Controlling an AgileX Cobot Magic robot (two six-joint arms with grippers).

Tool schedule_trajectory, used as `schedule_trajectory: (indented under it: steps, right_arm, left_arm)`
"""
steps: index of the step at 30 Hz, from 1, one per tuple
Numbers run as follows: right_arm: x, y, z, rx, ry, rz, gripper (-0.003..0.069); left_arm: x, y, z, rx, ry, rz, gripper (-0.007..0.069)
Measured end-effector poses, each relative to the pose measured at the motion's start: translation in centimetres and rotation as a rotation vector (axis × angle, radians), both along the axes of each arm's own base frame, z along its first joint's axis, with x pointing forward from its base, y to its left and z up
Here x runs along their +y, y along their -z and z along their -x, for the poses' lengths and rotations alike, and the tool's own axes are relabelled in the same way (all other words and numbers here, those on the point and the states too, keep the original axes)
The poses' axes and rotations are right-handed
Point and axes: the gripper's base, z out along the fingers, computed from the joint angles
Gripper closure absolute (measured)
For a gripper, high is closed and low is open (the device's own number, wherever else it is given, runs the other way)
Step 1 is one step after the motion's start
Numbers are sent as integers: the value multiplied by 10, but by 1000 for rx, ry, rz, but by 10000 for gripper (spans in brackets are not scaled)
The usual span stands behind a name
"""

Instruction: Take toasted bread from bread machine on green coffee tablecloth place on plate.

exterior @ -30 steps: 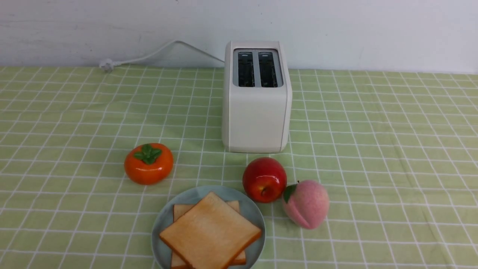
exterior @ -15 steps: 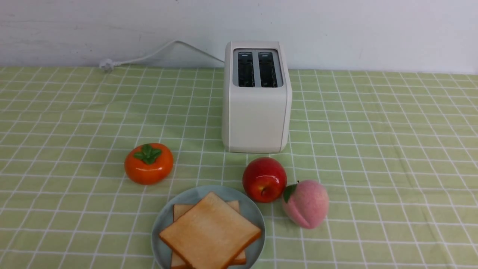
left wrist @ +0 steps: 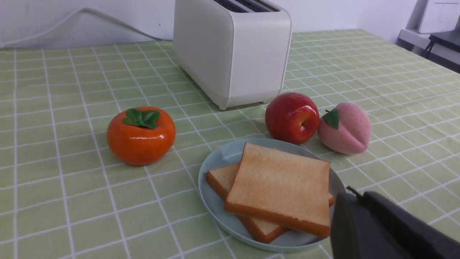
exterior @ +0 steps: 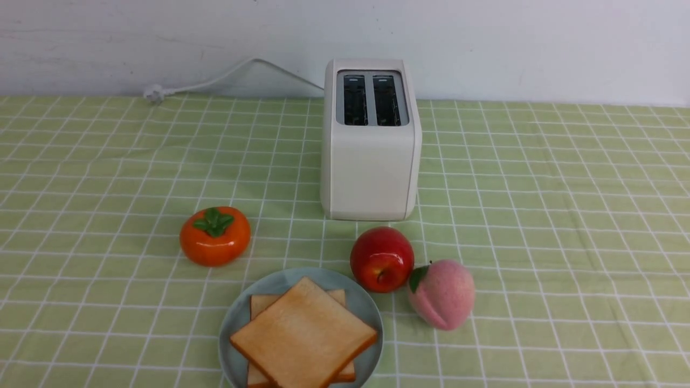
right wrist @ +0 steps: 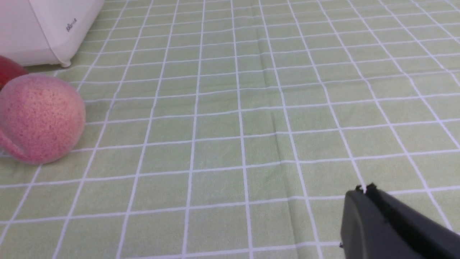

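Two slices of toasted bread (exterior: pixel 302 337) (left wrist: pixel 280 187) lie stacked on the pale blue plate (exterior: pixel 240 318) (left wrist: pixel 215 169) at the front of the green coffee tablecloth (exterior: pixel 539 215). Behind them stands the white bread machine (exterior: pixel 371 151) (left wrist: pixel 233 50), and both of its slots look dark and bare. My left gripper (left wrist: pixel 354 194) is shut with nothing in it, hovering well above the table in front of the plate. My right gripper (right wrist: pixel 364 190) is shut on nothing above bare cloth, well to the right of the plate. Neither arm shows in the front view.
An orange persimmon (exterior: pixel 214 236) sits left of the plate. A red apple (exterior: pixel 381 258) and a pink peach (exterior: pixel 442 293) (right wrist: pixel 39 118) sit to its right, in front of the toaster. The white cord (exterior: pixel 215 81) runs along the back wall.
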Motion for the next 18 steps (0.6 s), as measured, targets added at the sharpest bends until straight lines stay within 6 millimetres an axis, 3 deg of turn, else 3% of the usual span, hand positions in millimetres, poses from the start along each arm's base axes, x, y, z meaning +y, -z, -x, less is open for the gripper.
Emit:
schedule_trajectory:
  steps: [18]
  right_arm:
    - [0, 0, 0, 0, 0, 0, 658]
  left_arm:
    - [0, 1, 0, 5, 2, -3, 603]
